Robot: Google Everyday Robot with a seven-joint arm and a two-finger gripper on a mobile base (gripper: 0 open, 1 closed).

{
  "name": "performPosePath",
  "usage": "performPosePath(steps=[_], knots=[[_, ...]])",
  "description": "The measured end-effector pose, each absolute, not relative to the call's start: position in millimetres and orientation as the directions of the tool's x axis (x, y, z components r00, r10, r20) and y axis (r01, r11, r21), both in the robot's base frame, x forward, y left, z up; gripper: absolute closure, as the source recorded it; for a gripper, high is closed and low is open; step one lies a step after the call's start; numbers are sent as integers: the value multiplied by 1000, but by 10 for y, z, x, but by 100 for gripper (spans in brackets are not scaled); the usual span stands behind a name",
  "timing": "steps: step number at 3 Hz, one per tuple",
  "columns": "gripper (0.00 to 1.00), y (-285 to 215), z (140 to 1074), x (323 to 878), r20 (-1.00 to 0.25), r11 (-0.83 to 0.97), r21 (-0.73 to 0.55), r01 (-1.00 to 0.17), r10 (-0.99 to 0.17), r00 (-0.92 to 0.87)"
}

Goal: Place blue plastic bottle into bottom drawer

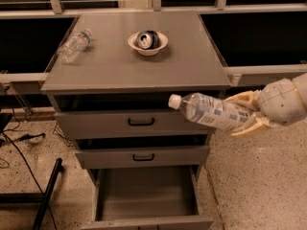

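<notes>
The gripper [241, 116], clenched around the lower half of the blue plastic bottle [206, 110], holds it nearly level in mid-air at the right front of the grey cabinet [96, 124], white cap pointing left. Below, the bottom drawer [144, 195] stands pulled open. On the tabletop [182, 66] a white bowl [148, 47] holds a can [146, 38]; a thinner clear bottle [74, 45] lies near the left edge
</notes>
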State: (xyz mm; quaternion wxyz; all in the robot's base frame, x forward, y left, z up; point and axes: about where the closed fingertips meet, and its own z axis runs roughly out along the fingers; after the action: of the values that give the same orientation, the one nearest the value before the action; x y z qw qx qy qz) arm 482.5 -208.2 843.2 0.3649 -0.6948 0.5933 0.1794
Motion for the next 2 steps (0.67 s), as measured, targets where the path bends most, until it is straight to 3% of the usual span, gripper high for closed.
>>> performPosePath(steps=[2], knots=[[100, -1947, 7850, 4820, -601, -95, -336, -937, -745, 291]])
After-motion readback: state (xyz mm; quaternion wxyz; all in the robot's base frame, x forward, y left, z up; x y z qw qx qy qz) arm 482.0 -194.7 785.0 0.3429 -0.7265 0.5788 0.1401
